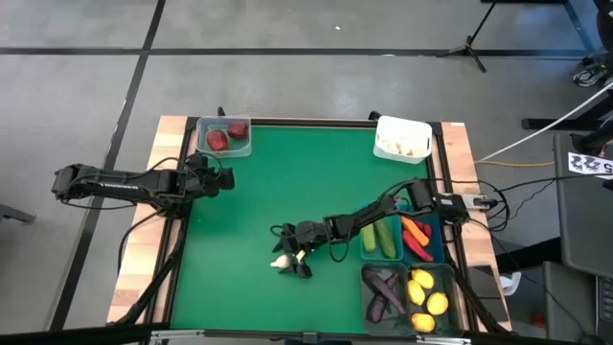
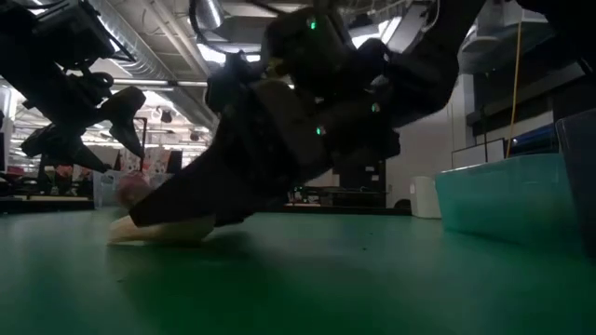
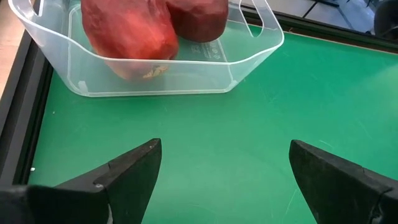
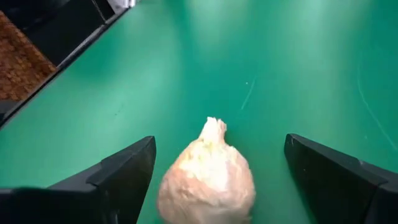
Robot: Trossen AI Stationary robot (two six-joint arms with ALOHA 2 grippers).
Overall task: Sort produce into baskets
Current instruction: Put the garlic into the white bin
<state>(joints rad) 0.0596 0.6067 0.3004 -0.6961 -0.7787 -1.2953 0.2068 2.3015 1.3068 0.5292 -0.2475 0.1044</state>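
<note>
A white garlic bulb (image 1: 281,260) (image 4: 208,177) lies on its side on the green mat, near the table's near edge, its pointed tip (image 4: 214,127) away from the wrist. My right gripper (image 1: 290,254) (image 4: 219,142) is low over the mat and open. One finger stands on each side of the bulb, with mat showing between the fingers and the bulb. My left gripper (image 1: 225,177) (image 3: 224,146) waits open at the left, just short of a clear basket (image 1: 224,137) (image 3: 249,56) holding two dark red round fruits (image 3: 127,31).
A white basket (image 1: 402,137) with pale pieces stands at the far right. Along the right edge sit teal baskets with cucumbers (image 1: 380,237) and red and orange pieces (image 1: 417,237). Nearer, dark baskets hold eggplants (image 1: 383,292) and lemons (image 1: 428,297). Bare mat lies in the middle.
</note>
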